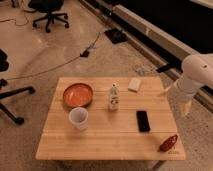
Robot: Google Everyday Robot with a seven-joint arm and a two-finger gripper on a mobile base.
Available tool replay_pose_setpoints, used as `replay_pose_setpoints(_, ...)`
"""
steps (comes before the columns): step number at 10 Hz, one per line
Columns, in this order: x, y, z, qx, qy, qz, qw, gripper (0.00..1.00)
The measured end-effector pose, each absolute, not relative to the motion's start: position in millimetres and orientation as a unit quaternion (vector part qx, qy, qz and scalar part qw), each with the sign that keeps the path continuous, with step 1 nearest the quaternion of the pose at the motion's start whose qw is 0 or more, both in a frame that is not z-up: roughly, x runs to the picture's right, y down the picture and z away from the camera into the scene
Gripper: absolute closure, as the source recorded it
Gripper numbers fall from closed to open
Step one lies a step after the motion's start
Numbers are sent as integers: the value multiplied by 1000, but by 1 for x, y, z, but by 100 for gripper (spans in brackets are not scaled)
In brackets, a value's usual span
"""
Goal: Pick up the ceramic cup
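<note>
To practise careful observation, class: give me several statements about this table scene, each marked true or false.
1. The small white ceramic cup stands on the wooden table just in front of the wide orange-red bowl. True.
2. The end effector grips the cup. False: it hangs open beyond the table's right edge, away from the cup.
3. The flat black phone lies in the bowl. False: it lies on the tabletop, right of the cup.
4. The small pale labelled bottle stands upright. True.
</note>
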State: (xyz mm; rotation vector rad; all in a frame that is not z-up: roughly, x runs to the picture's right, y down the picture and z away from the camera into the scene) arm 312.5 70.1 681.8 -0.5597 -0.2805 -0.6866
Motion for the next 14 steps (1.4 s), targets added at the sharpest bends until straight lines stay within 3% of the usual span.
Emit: replay_pose_setpoints(14,248,50,676,-263,-139,-409,863,20)
